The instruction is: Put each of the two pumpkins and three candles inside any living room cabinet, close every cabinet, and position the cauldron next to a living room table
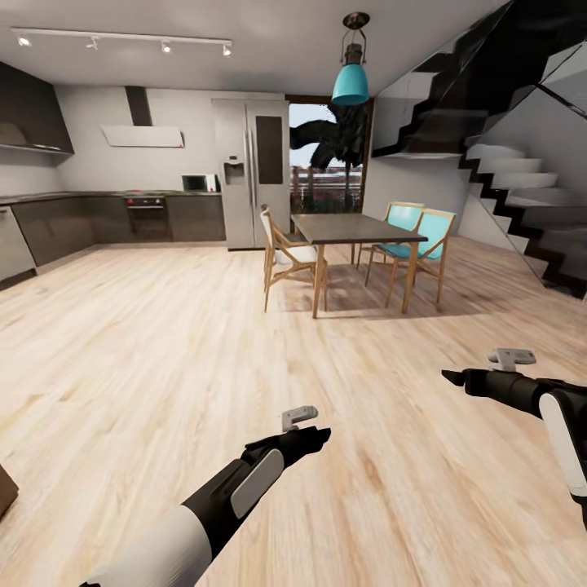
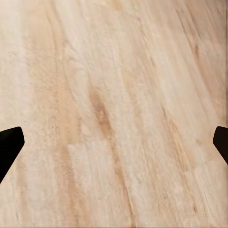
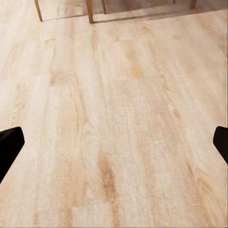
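Looking out from the head camera, I have open light wood floor (image 1: 163, 342) ahead and none of the task's pumpkins, candles, cabinets or cauldron anywhere I can make out, so I cannot place them. At about one o'clock stands a dark-topped dining table (image 1: 355, 230) with a pale wooden chair (image 1: 287, 257) on its near-left side and two teal chairs (image 1: 416, 232) behind it; a teal pendant lamp (image 1: 350, 77) hangs above. At eleven o'clock sit the kitchen counters (image 1: 98, 216) and a steel fridge (image 1: 251, 171), and a staircase (image 1: 514, 179) climbs at two o'clock, cut off by the frame edge. A brown corner (image 1: 6, 489) pokes in at eight o'clock, too cropped to identify. My left gripper (image 1: 314, 436) reaches out at six o'clock and my right gripper (image 1: 456, 377) at four o'clock, both over bare boards. In each wrist view the dark fingertips (image 2: 10, 145) (image 3: 10, 142) sit at opposite frame edges, so both pincers look spread wide, holding nothing, I think. Table legs (image 3: 89, 10) show in the right wrist view, cropped.
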{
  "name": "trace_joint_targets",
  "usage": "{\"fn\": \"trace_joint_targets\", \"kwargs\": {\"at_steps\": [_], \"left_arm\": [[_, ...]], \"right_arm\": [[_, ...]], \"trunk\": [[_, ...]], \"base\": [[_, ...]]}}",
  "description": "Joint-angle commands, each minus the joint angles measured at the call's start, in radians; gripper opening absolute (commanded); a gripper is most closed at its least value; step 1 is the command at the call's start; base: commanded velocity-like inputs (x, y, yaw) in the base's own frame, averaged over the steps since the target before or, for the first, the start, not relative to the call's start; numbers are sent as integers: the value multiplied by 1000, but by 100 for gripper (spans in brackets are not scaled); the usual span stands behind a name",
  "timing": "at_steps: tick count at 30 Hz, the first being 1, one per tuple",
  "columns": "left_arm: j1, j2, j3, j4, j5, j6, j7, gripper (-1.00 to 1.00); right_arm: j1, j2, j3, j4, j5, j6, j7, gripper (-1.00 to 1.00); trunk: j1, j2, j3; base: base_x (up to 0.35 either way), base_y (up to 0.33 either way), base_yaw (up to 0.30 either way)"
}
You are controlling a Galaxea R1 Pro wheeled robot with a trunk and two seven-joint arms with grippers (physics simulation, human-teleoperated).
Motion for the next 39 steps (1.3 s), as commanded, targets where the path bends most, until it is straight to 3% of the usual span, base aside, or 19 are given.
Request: {"fn": "trace_joint_targets", "kwargs": {"at_steps": [1, 39], "left_arm": [[-1, 1, -3, -2, 10, 1, 9, 100], [-1, 2, -7, -1, -3, 1, 7, 100]], "right_arm": [[-1, 0, -1, -1, -2, 5, 2, 100], [-1, 0, -23, -1, -2, 5, 3, 100]], "trunk": [[0, 0, 0], [0, 0, 25]], "base": [[336, -24, -274], [335, 93, -267]]}}
